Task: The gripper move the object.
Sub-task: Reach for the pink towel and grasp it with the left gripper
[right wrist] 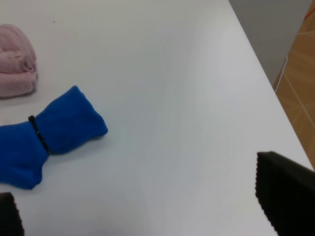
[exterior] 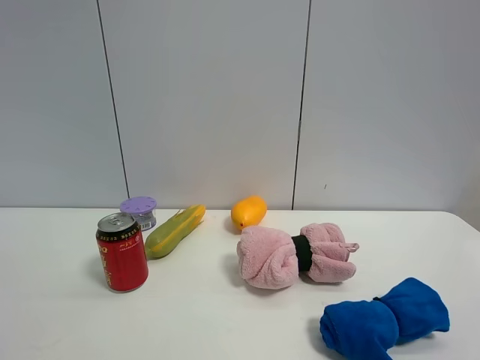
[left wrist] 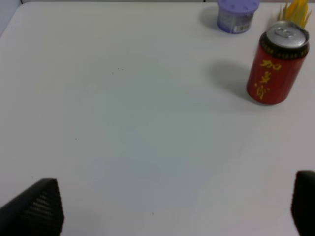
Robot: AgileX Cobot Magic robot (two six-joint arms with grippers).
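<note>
The pink rolled towel [exterior: 294, 255], cinched by a black band, lies on the white table [exterior: 210, 315] right of the middle. Its end shows at the edge of the right wrist view [right wrist: 15, 69]. No gripper shows in the exterior high view. My left gripper [left wrist: 174, 206] is open and empty above bare table, far from the towel; only its fingertips [left wrist: 39, 209] show. My right gripper [right wrist: 147, 206] is open and empty, apart from the pink towel and beside the blue one.
A blue rolled towel [exterior: 384, 319] [right wrist: 47, 132] lies at the front right. A red can [exterior: 121, 252] [left wrist: 275, 64], a purple-lidded cup [exterior: 139, 211] [left wrist: 237, 14], a green-yellow corn cob [exterior: 175, 230] and an orange mango [exterior: 248, 211] stand left and behind. The table's right edge [right wrist: 266, 78] is close.
</note>
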